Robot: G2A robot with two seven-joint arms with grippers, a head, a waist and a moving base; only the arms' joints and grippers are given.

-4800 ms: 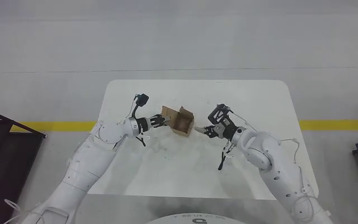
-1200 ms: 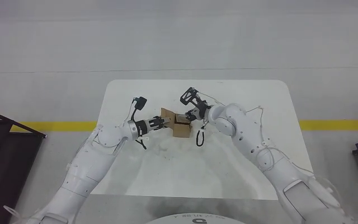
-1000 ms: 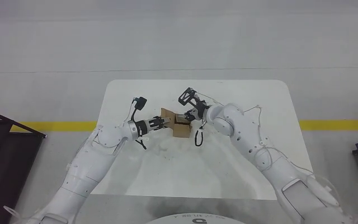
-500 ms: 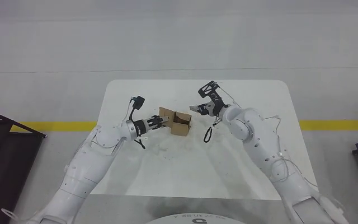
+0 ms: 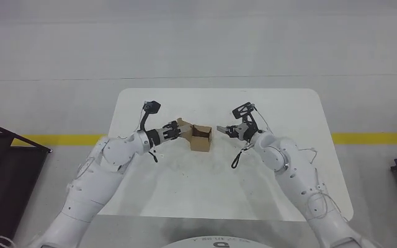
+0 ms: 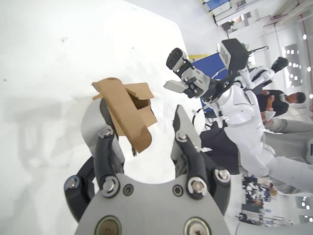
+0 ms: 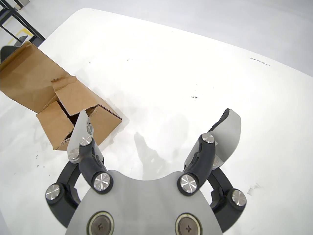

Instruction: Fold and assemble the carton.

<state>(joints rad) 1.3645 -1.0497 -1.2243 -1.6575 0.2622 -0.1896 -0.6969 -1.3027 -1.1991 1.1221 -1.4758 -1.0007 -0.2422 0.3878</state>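
Two grippers were set on either side of the carton. The carton lay on the white table, a little toward 10 o'clock from the table's middle in the top view. It was only partly made. Its top flaps were bent inward with a gap left between them, and one long flap was stuck out toward 9 o'clock.

The left gripper was placed at 9 o'clock of the carton. Its fingers were spread wide, and the long flap was lying between them, close beside one finger. Nothing was pinched. It was likely put there so the flap could be caught, or so the box could be kept from sliding.

The right gripper was held at 3 o'clock of the carton, a little apart from it. Its fingers were spread wide too, with nothing between them. It was likely kept there so the flaps could be pushed down next.

Much folding was left to be done. The thin card could be bent the wrong way if pushed too hard.
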